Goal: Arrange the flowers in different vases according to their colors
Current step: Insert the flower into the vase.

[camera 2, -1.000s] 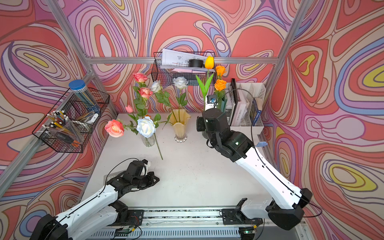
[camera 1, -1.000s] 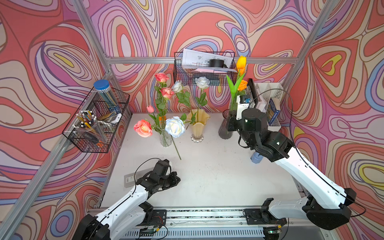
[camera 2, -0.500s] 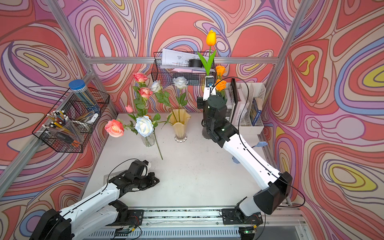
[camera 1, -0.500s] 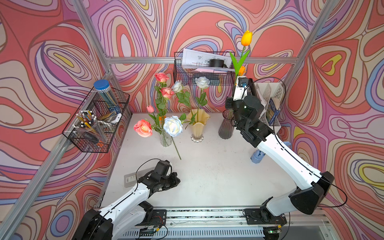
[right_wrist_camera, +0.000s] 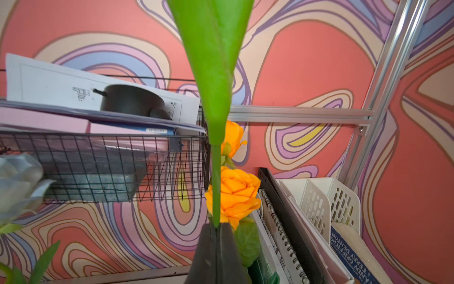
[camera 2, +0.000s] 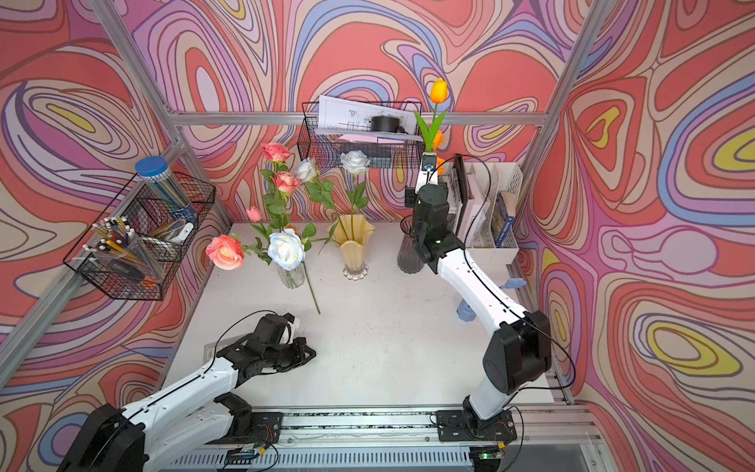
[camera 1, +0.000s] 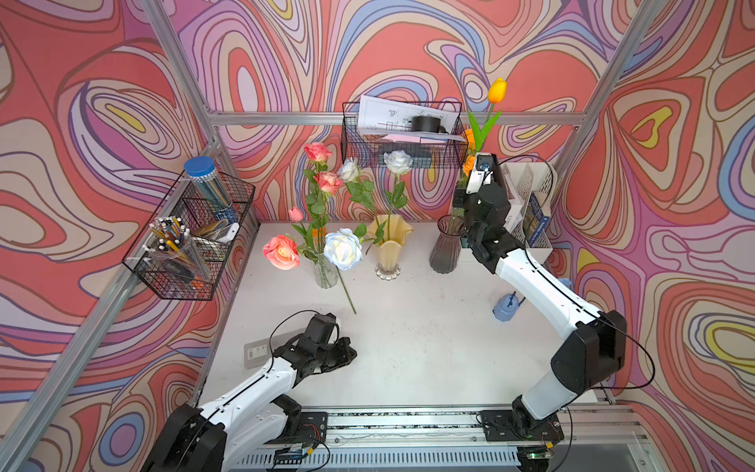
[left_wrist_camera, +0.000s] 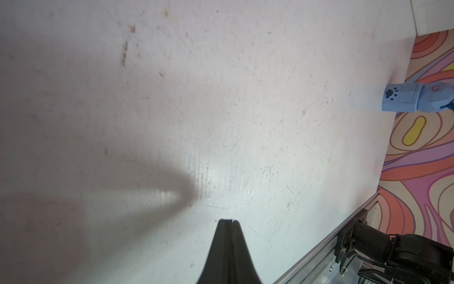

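Note:
My right gripper (right_wrist_camera: 216,227) is shut on the green stem of an orange tulip (camera 1: 497,90), held upright high above the smoky-purple vase (camera 1: 447,245). Two orange roses (right_wrist_camera: 235,196) stand just behind the stem; the arm hides their lower stems. The clear vase (camera 1: 325,271) holds pink roses (camera 1: 281,251). A white rose (camera 1: 343,249) leans against it, its stem end on the table. The yellow vase (camera 1: 388,249) holds two white roses (camera 1: 398,161). My left gripper (left_wrist_camera: 229,221) is shut and empty, low over the front left of the table (camera 1: 408,347).
A small light-blue spouted object (camera 1: 506,306) stands at the right, beside my right arm. Wire baskets hang on the left wall (camera 1: 188,245) and the back wall (camera 1: 402,139). A white file organiser (camera 1: 531,196) with books fills the back right corner.
My right gripper has moved towards the back wall with the orange tulip, holding it well above the purple vase. The left arm has stayed almost still.

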Action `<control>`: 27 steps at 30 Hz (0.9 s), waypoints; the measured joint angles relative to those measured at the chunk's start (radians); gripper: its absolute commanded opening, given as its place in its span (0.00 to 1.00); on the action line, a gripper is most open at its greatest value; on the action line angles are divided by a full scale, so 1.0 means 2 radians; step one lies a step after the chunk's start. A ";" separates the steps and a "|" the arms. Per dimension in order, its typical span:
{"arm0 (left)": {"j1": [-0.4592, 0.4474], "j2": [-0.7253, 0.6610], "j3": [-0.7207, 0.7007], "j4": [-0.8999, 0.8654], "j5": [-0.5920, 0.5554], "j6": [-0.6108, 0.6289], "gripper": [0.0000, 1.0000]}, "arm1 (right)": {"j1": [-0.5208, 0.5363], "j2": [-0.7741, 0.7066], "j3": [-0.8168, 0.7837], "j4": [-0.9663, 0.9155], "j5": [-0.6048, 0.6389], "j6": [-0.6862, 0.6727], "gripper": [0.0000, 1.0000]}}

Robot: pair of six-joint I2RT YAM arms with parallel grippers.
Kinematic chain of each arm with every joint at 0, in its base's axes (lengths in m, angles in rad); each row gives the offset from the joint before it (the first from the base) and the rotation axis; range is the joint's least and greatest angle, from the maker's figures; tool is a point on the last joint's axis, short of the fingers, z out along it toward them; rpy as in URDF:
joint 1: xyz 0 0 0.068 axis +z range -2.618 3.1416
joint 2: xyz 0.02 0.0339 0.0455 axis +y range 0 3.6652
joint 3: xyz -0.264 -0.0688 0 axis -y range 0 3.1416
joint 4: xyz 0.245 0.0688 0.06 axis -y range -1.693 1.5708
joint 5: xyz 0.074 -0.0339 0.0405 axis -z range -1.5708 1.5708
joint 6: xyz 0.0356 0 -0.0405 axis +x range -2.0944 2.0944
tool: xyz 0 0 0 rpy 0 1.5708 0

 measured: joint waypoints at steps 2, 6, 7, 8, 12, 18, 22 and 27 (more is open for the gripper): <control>0.000 -0.001 0.000 0.003 0.002 0.003 0.00 | -0.005 0.017 -0.004 0.003 -0.005 0.007 0.00; 0.000 -0.010 0.000 0.007 0.004 0.007 0.00 | -0.005 0.041 -0.017 0.011 -0.012 0.019 0.00; 0.000 -0.012 0.000 0.007 0.005 0.008 0.00 | -0.004 0.045 -0.022 0.014 -0.013 0.021 0.00; 0.000 -0.014 0.000 0.007 0.006 0.008 0.00 | -0.004 0.048 -0.024 0.015 -0.014 0.023 0.00; 0.000 -0.022 0.000 0.006 0.007 0.011 0.00 | -0.005 0.067 -0.029 0.033 -0.014 0.031 0.00; 0.000 -0.041 0.013 -0.005 0.006 0.015 0.00 | -0.011 0.086 -0.046 0.041 -0.016 0.045 0.02; 0.000 -0.054 0.019 -0.022 0.000 0.019 0.00 | -0.012 0.086 -0.056 0.040 -0.016 0.051 0.39; 0.001 -0.068 0.027 -0.048 -0.012 0.022 0.00 | -0.012 0.077 -0.062 0.034 -0.019 0.058 0.50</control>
